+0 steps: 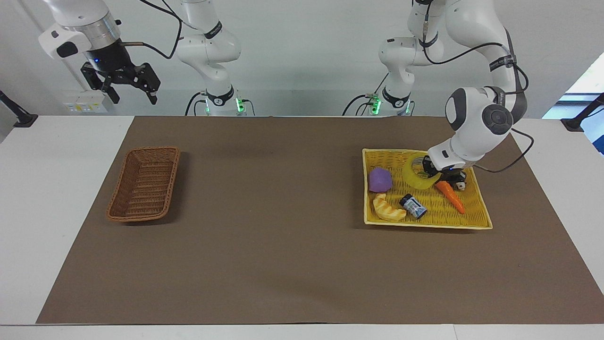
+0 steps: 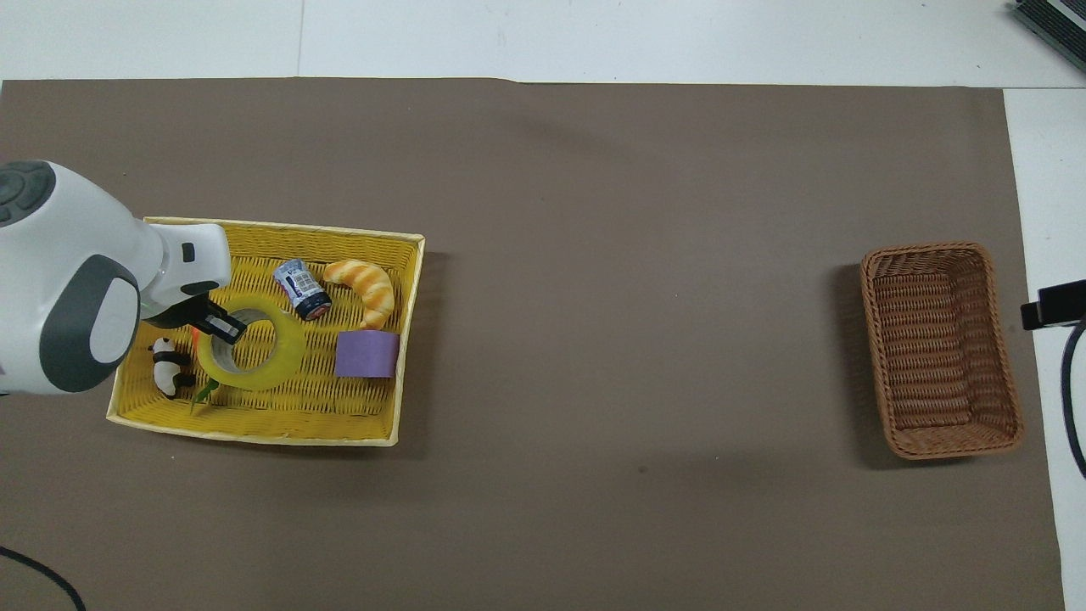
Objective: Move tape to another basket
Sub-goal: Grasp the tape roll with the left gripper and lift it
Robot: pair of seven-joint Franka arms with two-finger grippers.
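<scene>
My left gripper [image 1: 436, 175] is clamped on the wall of the tape [image 1: 418, 176], one finger inside the ring, and the roll hangs tilted just above the yellow tray [image 1: 427, 221] beneath me. So the pick-up looks done; the carry to the basket [image 1: 144, 183], well apart at the right arm's end of the table, is all left. The tape is a thick, glossy, translucent yellow ring with a pale core. The basket is deep, rectangular, dark reddish-brown wicker. Beside me in the tray lie a carrot [image 1: 449, 195] and a croissant [image 1: 388, 208]. My right gripper [image 1: 126, 87] waits raised, fingers spread.
</scene>
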